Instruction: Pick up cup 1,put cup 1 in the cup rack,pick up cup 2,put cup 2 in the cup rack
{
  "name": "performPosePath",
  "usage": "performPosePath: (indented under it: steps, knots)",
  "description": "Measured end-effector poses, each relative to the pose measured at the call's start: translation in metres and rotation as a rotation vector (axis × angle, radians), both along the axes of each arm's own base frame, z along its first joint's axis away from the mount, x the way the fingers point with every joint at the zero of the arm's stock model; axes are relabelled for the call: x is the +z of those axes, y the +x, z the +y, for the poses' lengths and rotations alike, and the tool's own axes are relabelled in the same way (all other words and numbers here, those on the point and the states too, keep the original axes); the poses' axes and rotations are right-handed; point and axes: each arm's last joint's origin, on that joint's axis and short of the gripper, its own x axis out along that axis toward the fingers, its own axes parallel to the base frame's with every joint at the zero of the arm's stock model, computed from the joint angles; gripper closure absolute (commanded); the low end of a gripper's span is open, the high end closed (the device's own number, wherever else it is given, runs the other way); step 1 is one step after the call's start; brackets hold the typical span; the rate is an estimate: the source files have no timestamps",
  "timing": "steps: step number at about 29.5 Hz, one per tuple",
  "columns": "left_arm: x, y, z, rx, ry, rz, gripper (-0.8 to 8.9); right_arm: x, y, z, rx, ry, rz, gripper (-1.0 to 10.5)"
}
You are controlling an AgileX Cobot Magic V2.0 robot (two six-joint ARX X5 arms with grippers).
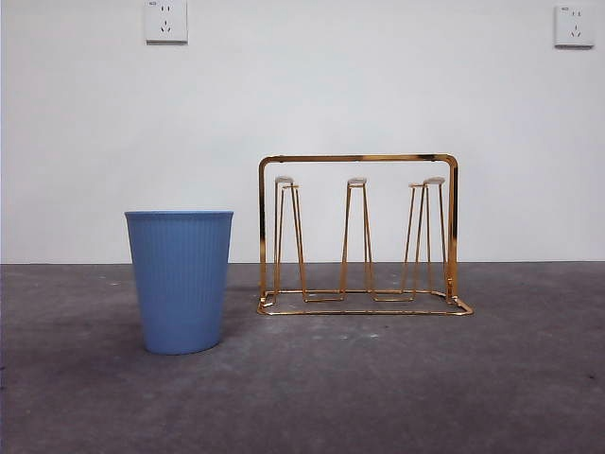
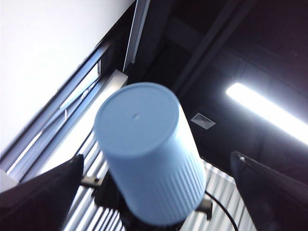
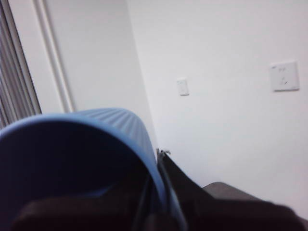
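A ribbed blue cup [image 1: 180, 282] stands upright on the table, to the left of the gold wire cup rack [image 1: 359, 236], whose prongs are all bare. Neither arm shows in the front view. A second blue cup [image 3: 72, 144] is held by its rim in my right gripper [image 3: 159, 192], one jaw inside and one outside. In the left wrist view this cup [image 2: 149, 154] appears with its closed base toward the camera, held from behind by a dark gripper [image 2: 108, 192]. My left gripper [image 2: 158, 159] is open, its jaws wide on either side of the cup without touching it.
The grey table [image 1: 397, 388] runs back to a white wall with two sockets [image 1: 166, 21] [image 1: 574, 26]. The left wrist view looks up at a dark ceiling with a strip light [image 2: 269, 115] and a window.
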Motion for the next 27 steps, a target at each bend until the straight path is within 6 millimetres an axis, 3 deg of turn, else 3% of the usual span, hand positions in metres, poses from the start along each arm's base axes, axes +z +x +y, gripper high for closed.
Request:
performPosePath:
  steps: [9, 13, 21, 27]
  knots:
    - [-0.001, 0.002, -0.001, 0.037, 0.004, 0.01, 0.99, -0.01, 0.009, 0.027, 0.042, -0.033, 0.025, 9.6]
    - [-0.002, 0.003, -0.002, 0.042, 0.013, 0.03, 2.68, -0.014, 0.014, 0.031, 0.043, -0.049, 0.023, 9.6]
    - [-0.002, 0.004, -0.001, 0.059, 0.001, 0.042, 5.15, -0.014, 0.014, 0.031, 0.02, -0.049, 0.024, 9.6]
    - [-0.002, 0.004, -0.001, 0.042, -0.01, 0.07, 7.99, -0.015, 0.013, 0.03, 0.019, -0.066, 0.023, 9.6]
